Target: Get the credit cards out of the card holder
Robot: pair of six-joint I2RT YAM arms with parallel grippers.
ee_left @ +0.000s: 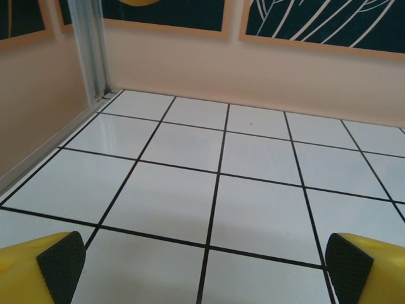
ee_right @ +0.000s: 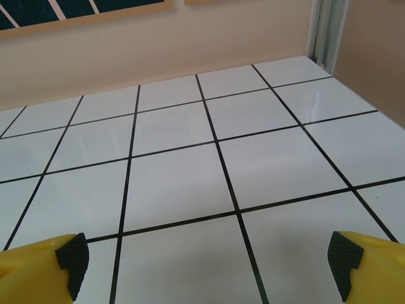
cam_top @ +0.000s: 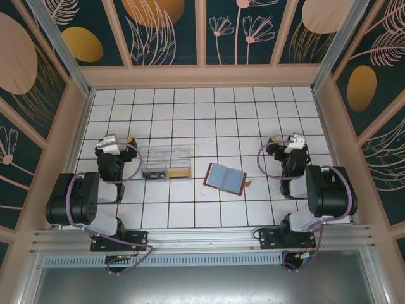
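Flanking arms: left arm point(cam_top: 79, 199) and right arm point(cam_top: 326, 190), black, bases at the near edge of the desk point(cam_top: 190, 215).
Left jaws: wide apart, empty, over white tile; black pads point(ee_left: 60, 259) on yellow fingers.
Right jaws: wide apart, empty, over white tile.
Card holder point(cam_top: 224, 178): lying open on the desk between the arms, blue-grey inside up, well apart from both jaws.
Clear box point(cam_top: 166, 163): near the card holder's left, not touching.
Far wall point(cam_top: 202, 76): peach band under dark leaf-print panels.
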